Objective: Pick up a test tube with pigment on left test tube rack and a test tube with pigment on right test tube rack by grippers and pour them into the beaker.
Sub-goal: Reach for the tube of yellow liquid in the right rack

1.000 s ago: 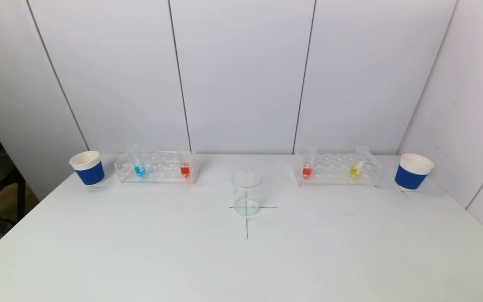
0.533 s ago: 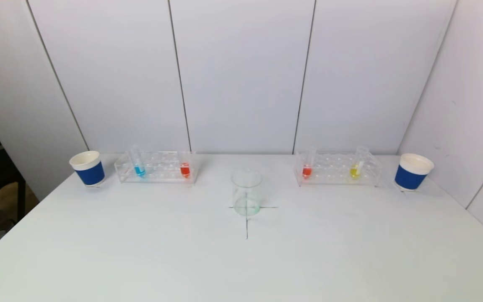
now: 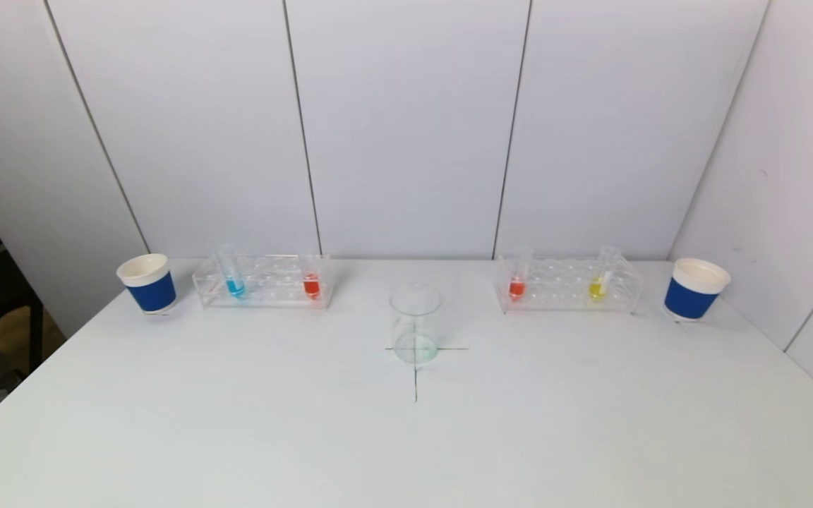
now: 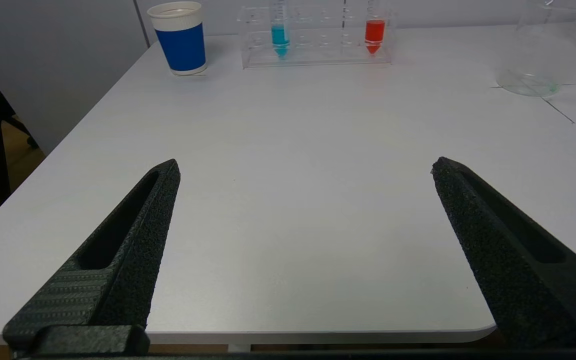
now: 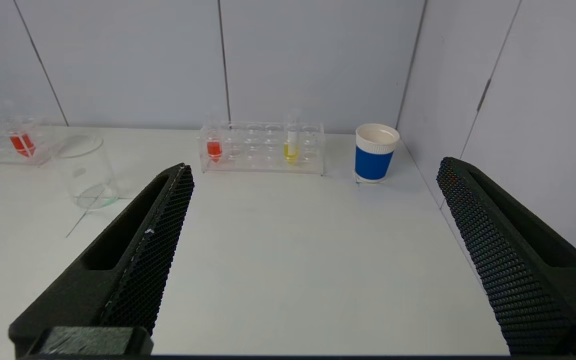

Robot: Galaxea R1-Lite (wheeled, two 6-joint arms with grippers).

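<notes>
The clear left rack (image 3: 265,296) holds a blue tube (image 3: 234,285) and a red tube (image 3: 311,284); they also show in the left wrist view, blue (image 4: 280,37) and red (image 4: 374,34). The clear right rack (image 3: 562,300) holds a red tube (image 3: 516,286) and a yellow tube (image 3: 597,286). A clear glass beaker (image 3: 415,323) stands mid-table on a drawn cross. My left gripper (image 4: 305,167) is open and empty over the table's near left edge. My right gripper (image 5: 315,167) is open and empty at the near right. Neither shows in the head view.
A blue and white paper cup (image 3: 147,283) stands left of the left rack, another cup (image 3: 693,289) right of the right rack. White wall panels close the back and right side. The white table (image 3: 406,437) ends at its left edge by dark furniture.
Nothing on the table has moved. Only a dark shape beyond the table's left edge has shifted.
</notes>
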